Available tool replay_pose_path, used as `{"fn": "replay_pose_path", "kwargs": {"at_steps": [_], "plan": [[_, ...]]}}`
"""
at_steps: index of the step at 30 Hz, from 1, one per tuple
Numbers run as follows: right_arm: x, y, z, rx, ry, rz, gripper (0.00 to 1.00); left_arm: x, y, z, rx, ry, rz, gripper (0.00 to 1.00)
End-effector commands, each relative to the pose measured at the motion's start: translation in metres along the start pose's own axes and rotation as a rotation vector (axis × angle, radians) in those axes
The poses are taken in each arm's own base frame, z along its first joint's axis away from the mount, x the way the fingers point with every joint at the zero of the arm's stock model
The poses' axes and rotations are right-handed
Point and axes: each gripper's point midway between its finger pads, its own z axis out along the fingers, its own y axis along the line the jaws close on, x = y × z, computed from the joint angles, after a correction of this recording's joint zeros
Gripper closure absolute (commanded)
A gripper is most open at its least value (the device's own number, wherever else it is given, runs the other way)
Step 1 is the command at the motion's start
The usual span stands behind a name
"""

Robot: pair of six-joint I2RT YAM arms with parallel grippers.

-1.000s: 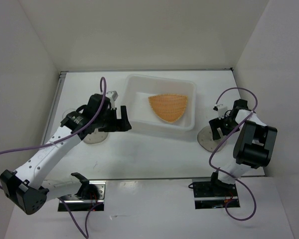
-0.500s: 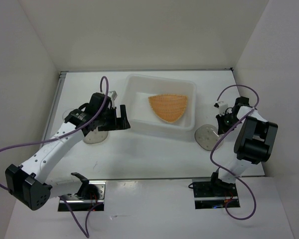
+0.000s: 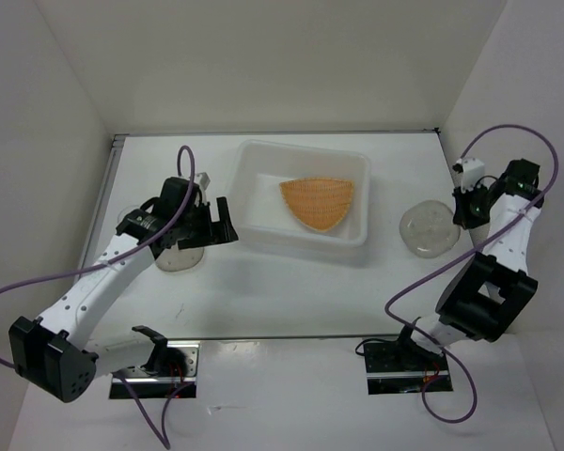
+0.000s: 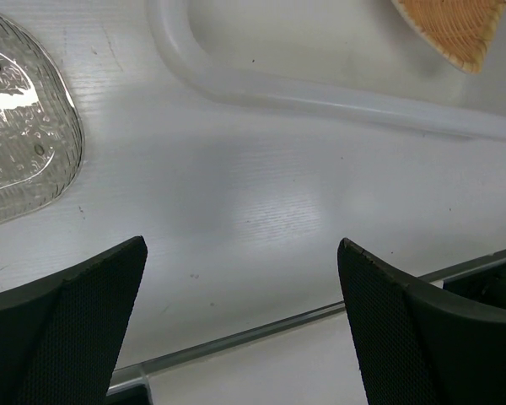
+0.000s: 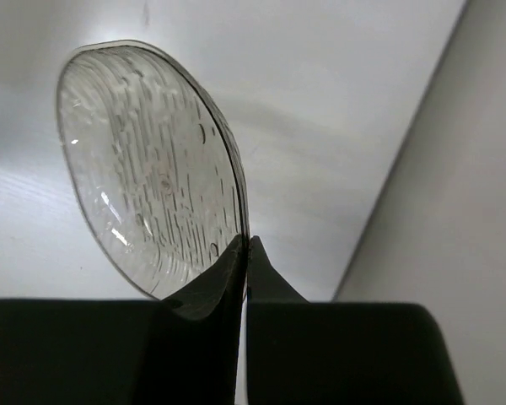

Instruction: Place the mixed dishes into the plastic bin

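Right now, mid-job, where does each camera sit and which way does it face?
Top external: above and behind the robot, looking down on the table; left arm and right arm show.
Left wrist: on the left arm, facing down past the open left gripper at the plastic bin rim.
Right wrist: on the right arm, facing along the right gripper, shut on a glass dish.
Shared: top external and left wrist both show the orange plate in the bin.

The left arm (image 3: 86, 289) and right arm (image 3: 510, 235) have white link shells and black joint housings, and a purple cable (image 3: 509, 128) loops off each. The left end effector (image 4: 240, 253) has black, wedge-shaped, mesh-textured fingers (image 4: 84, 329).
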Motion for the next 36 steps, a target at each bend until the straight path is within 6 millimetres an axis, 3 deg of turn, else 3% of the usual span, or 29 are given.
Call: {"fn": "replay_pose_path", "kwargs": {"at_steps": [1, 5, 9, 10, 13, 15, 16, 17, 19, 20, 21, 23, 24, 26, 29, 32, 36], "plan": [[-0.039, 0.008, -0.037, -0.038, -0.12, -0.056, 1.0, -0.009, 0.001, 0.0, 0.012, -0.051, -0.031, 0.0], [-0.068, 0.01, -0.052, -0.098, -0.19, -0.051, 1.0, -0.015, -0.001, 0.0, 0.026, -0.067, -0.045, 0.0], [-0.112, 0.015, -0.069, -0.151, -0.282, -0.071, 1.0, -0.017, 0.001, 0.001, 0.014, -0.075, -0.077, 0.0], [-0.123, 0.029, -0.062, -0.211, -0.285, -0.081, 1.0, -0.017, 0.001, -0.004, 0.017, -0.08, -0.087, 0.0], [-0.162, 0.046, -0.068, -0.26, -0.338, -0.115, 1.0, -0.015, 0.002, -0.012, 0.014, -0.09, -0.107, 0.0], [-0.193, 0.072, -0.059, -0.325, -0.363, -0.153, 1.0, -0.011, 0.006, -0.016, 0.001, -0.095, -0.108, 0.0], [-0.204, 0.08, -0.052, -0.336, -0.368, -0.175, 1.0, -0.011, 0.011, -0.019, -0.019, -0.101, -0.115, 0.0], [-0.215, 0.105, -0.035, -0.395, -0.349, -0.212, 1.0, -0.008, 0.013, -0.02, -0.017, -0.104, -0.126, 0.0], [-0.235, 0.127, -0.026, -0.422, -0.352, -0.261, 1.0, -0.003, 0.021, -0.021, -0.045, -0.092, -0.137, 0.0], [-0.249, 0.15, -0.022, -0.439, -0.352, -0.323, 1.0, -0.006, 0.022, -0.025, -0.043, -0.109, -0.155, 0.0], [-0.25, 0.158, -0.003, -0.46, -0.318, -0.332, 1.0, -0.005, 0.022, -0.029, -0.04, -0.115, -0.154, 0.0], [-0.262, 0.169, 0.01, -0.464, -0.318, -0.368, 1.0, -0.004, 0.026, -0.035, -0.049, -0.132, -0.188, 0.0], [-0.262, 0.18, 0.032, -0.5, -0.285, -0.374, 1.0, -0.001, 0.027, -0.037, -0.051, -0.128, -0.188, 0.0], [-0.268, 0.184, 0.047, -0.495, -0.27, -0.4, 1.0, 0.0, 0.031, -0.043, -0.06, -0.144, -0.224, 0.0], [-0.261, 0.206, 0.092, -0.529, -0.183, -0.419, 1.0, 0.008, 0.039, -0.049, -0.085, -0.15, -0.271, 0.0], [-0.263, 0.211, 0.116, -0.51, -0.159, -0.39, 1.0, 0.015, 0.044, -0.05, -0.091, -0.152, -0.312, 0.0], [-0.25, 0.225, 0.159, -0.477, -0.08, -0.416, 1.0, 0.024, 0.051, -0.048, -0.113, -0.131, -0.341, 0.0]]}}
